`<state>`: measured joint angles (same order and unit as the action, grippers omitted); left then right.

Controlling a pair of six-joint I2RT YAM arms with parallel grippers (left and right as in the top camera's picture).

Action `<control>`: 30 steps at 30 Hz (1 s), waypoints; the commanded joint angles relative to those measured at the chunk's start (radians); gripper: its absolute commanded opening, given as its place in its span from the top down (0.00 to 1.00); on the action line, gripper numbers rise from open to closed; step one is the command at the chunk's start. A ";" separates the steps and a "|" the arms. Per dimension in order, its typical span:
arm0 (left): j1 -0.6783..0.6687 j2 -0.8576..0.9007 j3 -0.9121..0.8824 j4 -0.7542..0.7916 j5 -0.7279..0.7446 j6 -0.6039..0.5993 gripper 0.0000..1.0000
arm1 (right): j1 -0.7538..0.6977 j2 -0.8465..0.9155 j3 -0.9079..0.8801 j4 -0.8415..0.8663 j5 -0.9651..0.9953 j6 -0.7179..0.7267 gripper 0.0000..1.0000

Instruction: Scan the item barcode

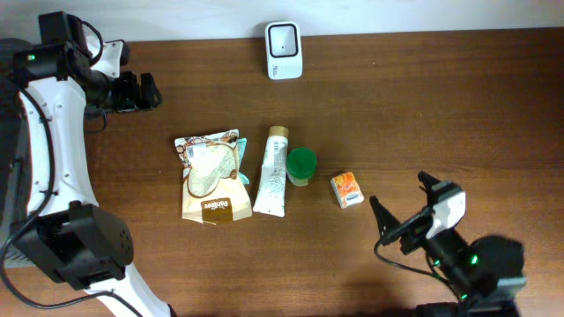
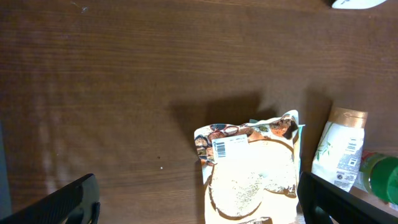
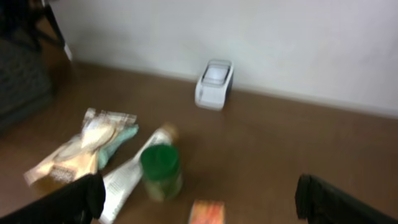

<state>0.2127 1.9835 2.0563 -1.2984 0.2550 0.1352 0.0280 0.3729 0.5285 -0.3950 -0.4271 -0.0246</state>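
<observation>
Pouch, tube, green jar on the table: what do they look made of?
Pouch: thin printed plastic film, glossy, with crinkled edges and glare. Tube: soft white plastic, satin, flattened at the crimped end; its tan cap could be plastic or wood-look. Green jar: probably plastic, body looks translucent in the right wrist view; too blurred to rule out glass.

Scanner [image 3: 213, 84] beyond green jar [image 3: 161, 171], tube [image 3: 127, 180]

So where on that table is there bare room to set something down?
The right side of the table, right of the scanner and behind the orange box, is bare wood. So is the band between the scanner and the row of goods. The middle is crowded: snack pouch, tube, green jar lie side by side.
</observation>
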 commanded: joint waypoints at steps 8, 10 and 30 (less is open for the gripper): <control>0.000 -0.023 0.006 -0.002 0.008 0.016 0.01 | 0.005 0.497 0.456 -0.370 -0.337 0.011 0.02; 0.000 -0.023 0.006 -0.002 0.008 0.016 0.01 | 0.005 0.588 0.455 -0.349 -0.386 0.060 0.02; 0.000 -0.023 0.006 -0.002 0.008 0.016 0.01 | 0.246 1.234 0.455 -0.389 0.020 0.529 0.51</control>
<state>0.2127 1.9831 2.0563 -1.2987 0.2546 0.1352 0.2508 1.5673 0.9771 -0.8059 -0.4904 0.4240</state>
